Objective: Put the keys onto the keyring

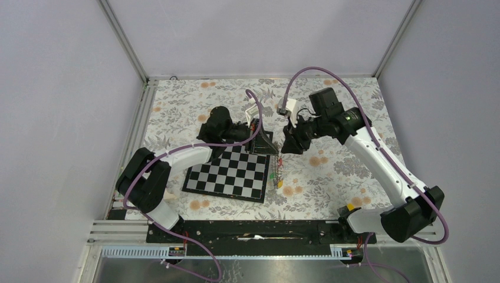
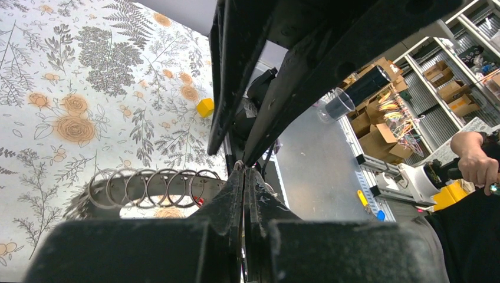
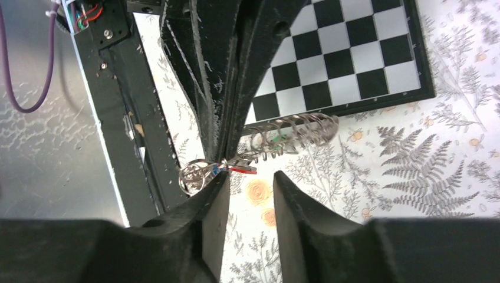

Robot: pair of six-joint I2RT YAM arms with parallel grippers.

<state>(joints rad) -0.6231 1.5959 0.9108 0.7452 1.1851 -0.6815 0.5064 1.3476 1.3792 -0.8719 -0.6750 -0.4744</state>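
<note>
My left gripper (image 1: pixel 268 147) is shut, and a grey wire loop of the keyring (image 2: pixel 239 165) shows at its tips (image 2: pixel 243 172). In the right wrist view the left fingers (image 3: pixel 224 106) come down from above and pinch the keyring (image 3: pixel 194 177). A red and a blue key tag (image 3: pixel 239 169) hang there. A row of overlapping wire loops (image 3: pixel 295 132) stretches to the right; it also shows in the left wrist view (image 2: pixel 153 187). My right gripper (image 3: pixel 250 177) is open and empty, just below the held ring. In the top view the keys (image 1: pixel 277 174) dangle between both grippers (image 1: pixel 287 147).
A black and white chessboard (image 1: pixel 230 171) lies on the flowered cloth (image 1: pixel 330 171), left of the keys; its corner shows in the right wrist view (image 3: pixel 354 53). The black rail (image 1: pixel 253 230) with the arm bases runs along the near edge. A small yellow block (image 2: pixel 205 107) lies on the cloth.
</note>
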